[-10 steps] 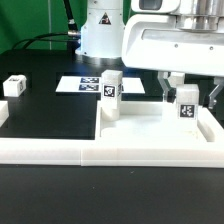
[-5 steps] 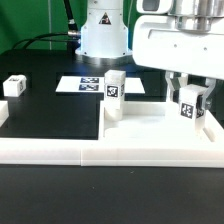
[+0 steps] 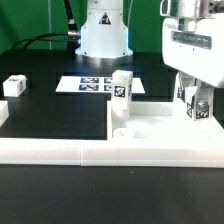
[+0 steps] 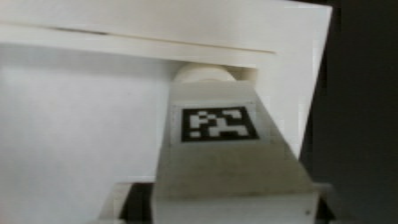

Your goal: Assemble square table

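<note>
Pinching one leg (image 3: 199, 104) with tool (image 3: 198, 116) | legs (image 3: 122, 87) seen: four | tabletop (image 3: 150, 136): one

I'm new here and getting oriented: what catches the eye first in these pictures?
The jaws grip a small white tagged block leg upright on the big white plastic square tabletop, at the exterior view's right. A second such leg stands at the tabletop's corner mid-picture; a third lies apart on the black table, far left.

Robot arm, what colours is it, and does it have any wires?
The arm is white and rounded, with a small dark mark on it. Black cables run behind it. The gripper has a boxy white body and two grey fingers.
</note>
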`<state>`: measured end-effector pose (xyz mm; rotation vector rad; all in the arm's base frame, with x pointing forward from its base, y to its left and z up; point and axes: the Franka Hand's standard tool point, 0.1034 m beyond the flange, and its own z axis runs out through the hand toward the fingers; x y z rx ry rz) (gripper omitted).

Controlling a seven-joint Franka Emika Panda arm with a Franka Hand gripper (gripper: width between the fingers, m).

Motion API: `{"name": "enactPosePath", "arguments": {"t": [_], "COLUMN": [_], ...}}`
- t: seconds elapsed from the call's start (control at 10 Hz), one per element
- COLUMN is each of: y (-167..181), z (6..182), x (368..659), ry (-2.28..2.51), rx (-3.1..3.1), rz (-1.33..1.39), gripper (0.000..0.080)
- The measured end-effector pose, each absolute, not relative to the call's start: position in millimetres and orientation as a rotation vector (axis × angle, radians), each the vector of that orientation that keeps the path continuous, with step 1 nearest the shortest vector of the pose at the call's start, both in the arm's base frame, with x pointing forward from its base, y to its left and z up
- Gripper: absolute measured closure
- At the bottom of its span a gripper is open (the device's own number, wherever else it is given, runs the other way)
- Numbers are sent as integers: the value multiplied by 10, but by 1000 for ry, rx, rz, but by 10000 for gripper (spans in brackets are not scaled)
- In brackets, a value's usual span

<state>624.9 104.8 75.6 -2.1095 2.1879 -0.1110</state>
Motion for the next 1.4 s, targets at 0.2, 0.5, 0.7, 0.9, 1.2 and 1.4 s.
{"name": "enactPosePath", "arguments": {"t": [0.2,0.5,0.7,0.9,1.2,1.4], "y": [1087,1142,1143,1083,1102,1092], "z": [758,763,755,787,832,830], "x": [6228,6230,6226,6257,6287,6287], "ry": [2402,2489,2453,2227,1856,1723], "rx": [-1830,-1686,-1743,-2027,-2387,-2493], "rz": [-89,-73,-78,-107,-153,-163], "gripper": [509,509,488,275,154,151]}}
